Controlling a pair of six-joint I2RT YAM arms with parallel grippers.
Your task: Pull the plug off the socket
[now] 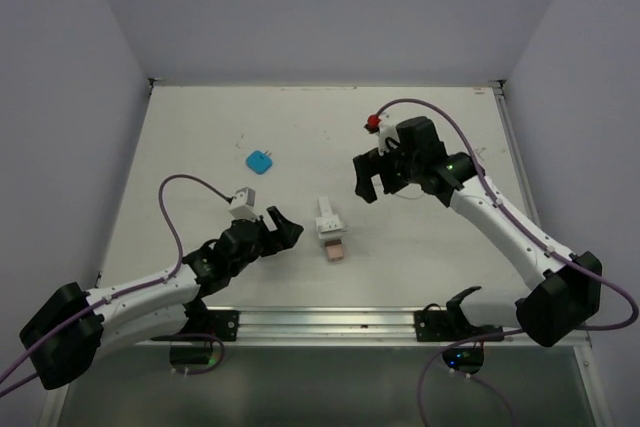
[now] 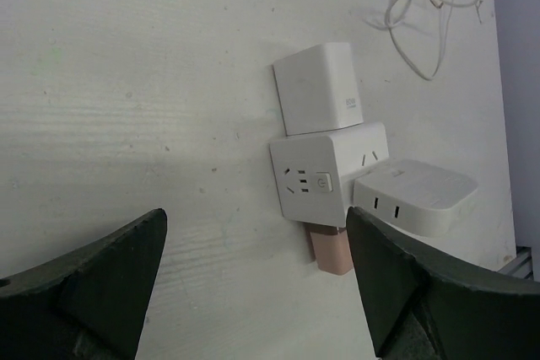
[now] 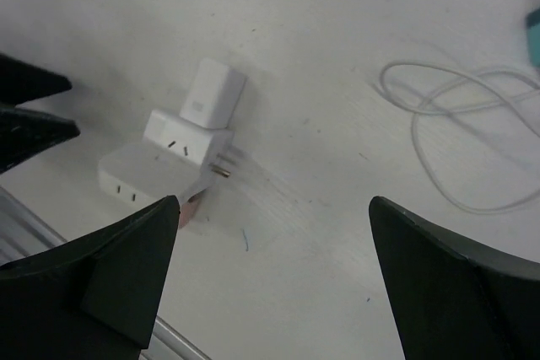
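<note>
Nothing of the pull is done yet, as far as we can judge. The socket (image 2: 314, 181) lies flat on the counter, toward the near edge and about midway between the left and right edges. Every block is still seated in it. A white plug block (image 2: 318, 88) is on its far side, a flatter white block (image 2: 415, 197) is against another face, and a small pink plug (image 2: 332, 250) is at its near end.

Our left gripper (image 1: 283, 227) stands wide open just left of the cluster and touches nothing. Our right gripper (image 1: 372, 187) is also spread wide and empty, and it hangs further off toward the far right corner.

We reckon what is left is bracing the socket, gripping a plug and drawing it out. We cannot tell which plug is meant
</note>
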